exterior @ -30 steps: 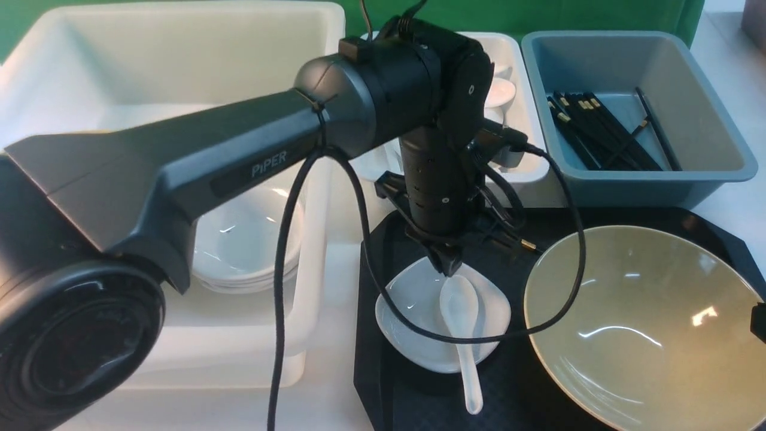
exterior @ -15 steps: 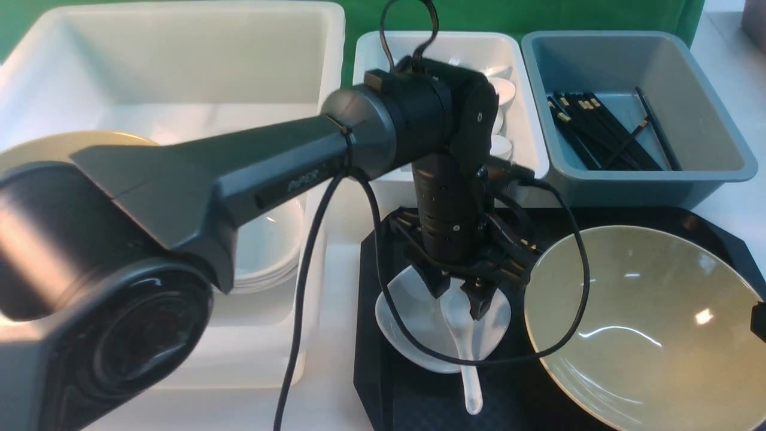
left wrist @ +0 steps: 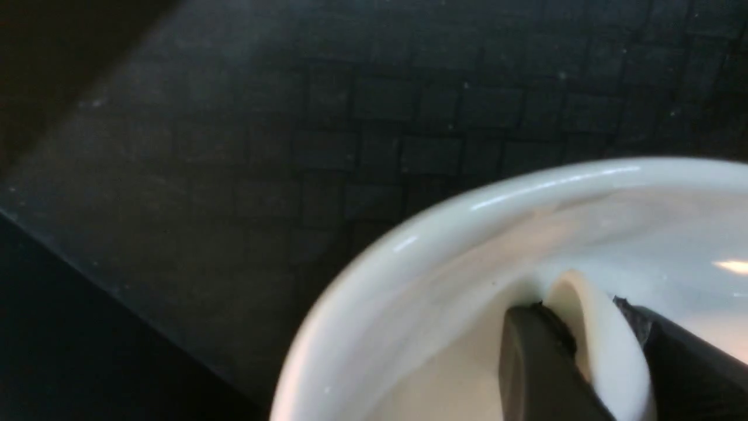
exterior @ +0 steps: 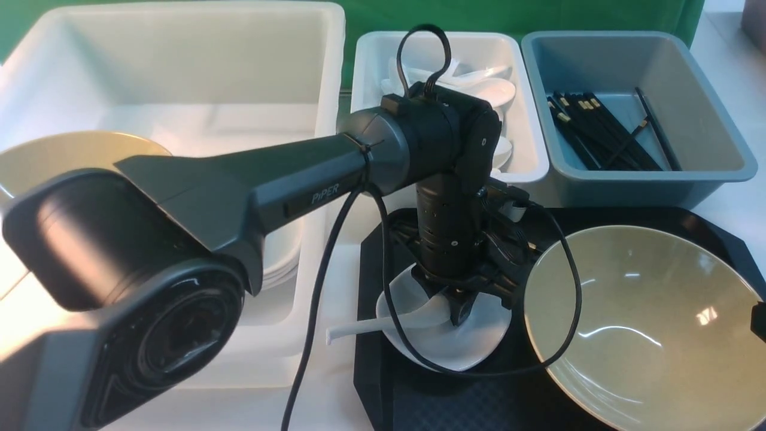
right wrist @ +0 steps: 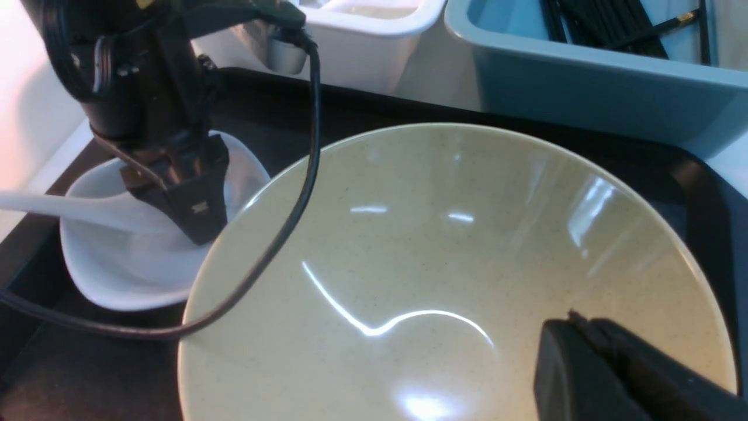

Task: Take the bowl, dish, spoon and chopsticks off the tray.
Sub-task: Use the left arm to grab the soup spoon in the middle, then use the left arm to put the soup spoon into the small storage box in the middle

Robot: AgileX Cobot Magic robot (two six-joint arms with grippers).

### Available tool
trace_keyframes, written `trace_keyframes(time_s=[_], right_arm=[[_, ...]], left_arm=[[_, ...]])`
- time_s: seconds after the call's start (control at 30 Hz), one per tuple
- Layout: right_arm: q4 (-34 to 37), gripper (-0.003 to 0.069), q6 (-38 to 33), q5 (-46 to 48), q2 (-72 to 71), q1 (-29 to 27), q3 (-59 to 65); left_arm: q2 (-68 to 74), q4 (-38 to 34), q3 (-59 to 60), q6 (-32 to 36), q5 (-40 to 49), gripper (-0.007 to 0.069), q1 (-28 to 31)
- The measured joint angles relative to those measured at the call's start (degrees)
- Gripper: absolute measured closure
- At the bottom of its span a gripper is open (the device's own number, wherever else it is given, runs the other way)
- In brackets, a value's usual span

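The left hand pointed straight down into the dish, its dark fingers narrowed onto the rim of the spoon and holding it by the scoop. From that hand the spoon's handle stuck out to the left, past the rim of the tray and above the white tabletop. The dish sat on the tray directly under the hand. Just to the hand's right, also on the tray, stood the bowl, close beside the dish. The right hand hovered over the bowl's near right side with its fingers pressed together, holding nothing. Beyond the left hand stood a small white tub holding white spoons, and to the right of that a grey-blue bin with black chopsticks lying in it.
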Motion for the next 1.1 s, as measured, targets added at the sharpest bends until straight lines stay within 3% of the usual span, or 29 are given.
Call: trace_keyframes(time_s=[0.33,0.5,0.7,0.87,1.0,1.1], right_arm=[[0.0,0.0622,0.0,0.0,0.0,0.0,0.0],[0.0,0.062,0.0,0.0,0.0,0.0,0.0],[0.0,0.0618,0.0,0.0,0.0,0.0,0.0],[0.0,0.0617,1.1,0.0,0.0,0.0,0.0],[0.0,0.0615,1.1,0.0,0.0,0.0,0.0],[0.0,0.0615,1.1,0.0,0.0,0.0,0.0]], left_arm=[[-7.7,-0.2,-0.1,1.3,0.2,0.0538,0.0],[-10.6,-4.1,-4.4,3.4,-1.0,0.0538,0.6],[-11.3,-9.5,-11.6,4.5,-16.6,0.0538,4.2],[-9.5,-7.5,-11.7,9.7,-38.1,0.0538,7.7],[-5.8,-6.4,-11.7,14.3,-46.6,0.0521,8.9],[-3.3,-4.9,-11.7,17.9,-48.6,0.0445,9.2]])
